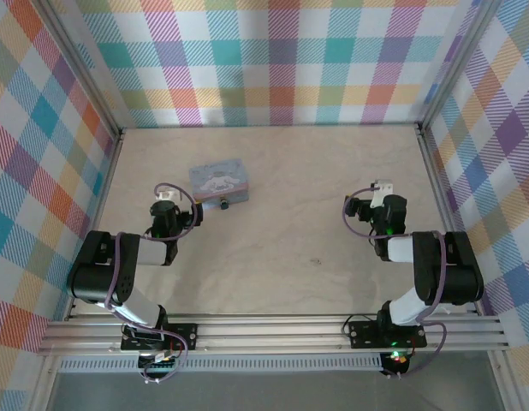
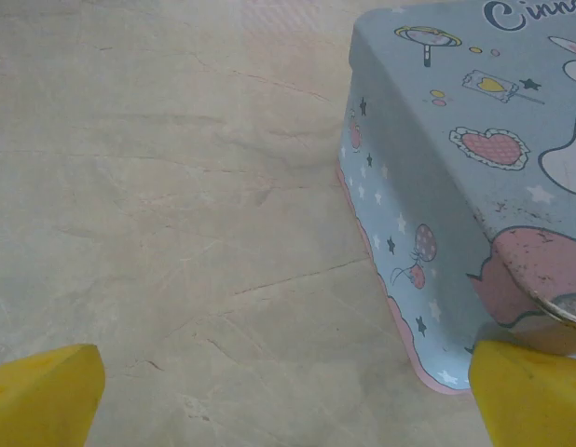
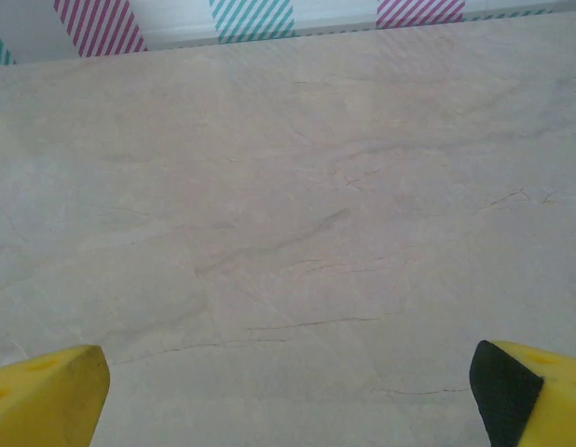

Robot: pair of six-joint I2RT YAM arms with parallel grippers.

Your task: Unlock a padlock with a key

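- The padlock [image 1: 223, 204] is hanging left of the worktop's [image 1: 316, 171] middle, on the near side of the pale blue tin [image 1: 219, 181]. From above it is showing only as a small dark speck, and I cannot tell whether a key is sitting in it.
- The left hand [image 1: 165, 199] is hovering just beside the tin's left end, its jaws standing wide apart and gripping nothing. In its wrist view the yellow fingertips [image 2: 46, 396] are framing bare worktop and the tin's near corner.
- The right hand [image 1: 380, 193] is hovering well apart from the lock, toward the worktop's right edge. Its jaws are likewise spread and empty, and it is facing bare surface.
- As I am judging it, the step in hand is the opening approach, with nothing picked up yet.
- The left hand is sitting nearer, so it is looking like the one to steady the lock body.
- It should be coming in low from the near side, because the lock is hanging on the tin, so a careless sweep is risking a shove to both.
- The grip is better taken on the body than on the silvery loop, so the loop is staying free to spring.
- So small a lock is likely to slide or spin under one finger, so both fingers should be meeting it together.
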